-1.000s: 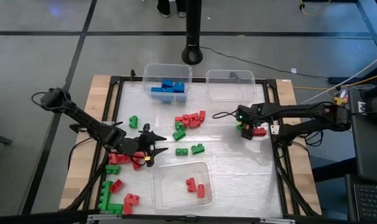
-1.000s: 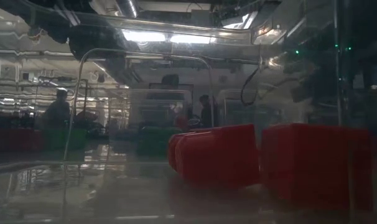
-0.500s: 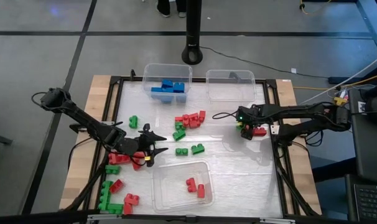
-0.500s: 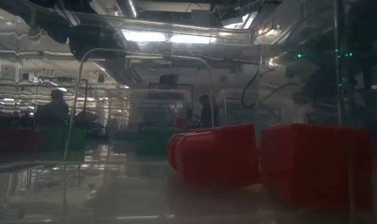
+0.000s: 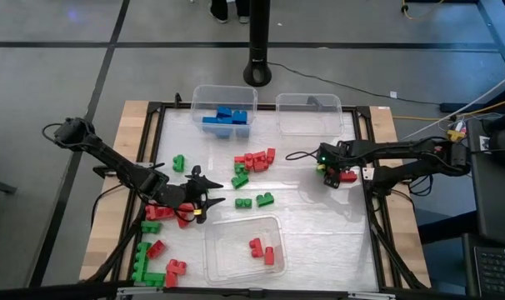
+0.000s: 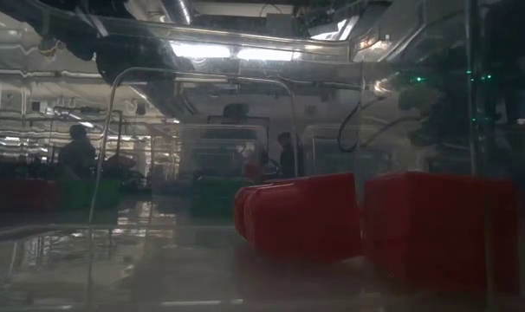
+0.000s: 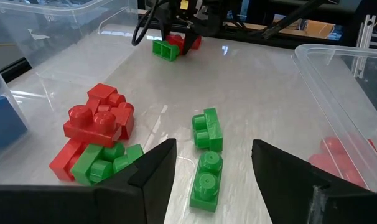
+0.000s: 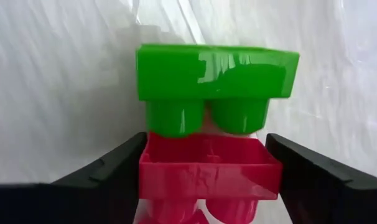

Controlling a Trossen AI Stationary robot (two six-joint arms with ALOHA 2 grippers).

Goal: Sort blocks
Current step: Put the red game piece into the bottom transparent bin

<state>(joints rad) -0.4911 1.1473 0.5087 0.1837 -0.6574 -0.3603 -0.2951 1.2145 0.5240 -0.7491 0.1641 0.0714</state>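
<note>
We see green block point(image 8: 217, 87) stacked with red block point(image 8: 210, 167) at table's point(image 5: 319, 225) right edge. Right gripper point(image 5: 330, 172) down over pair, fingers closed on red one, gripping it. Left gripper point(image 5: 204, 200) mid-table, fingers apart, empty, facing two green blocks point(image 7: 206, 155).

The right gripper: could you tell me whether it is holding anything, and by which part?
The right gripper's fingers hold the red block by its two sides. The green block lies beyond.
</note>
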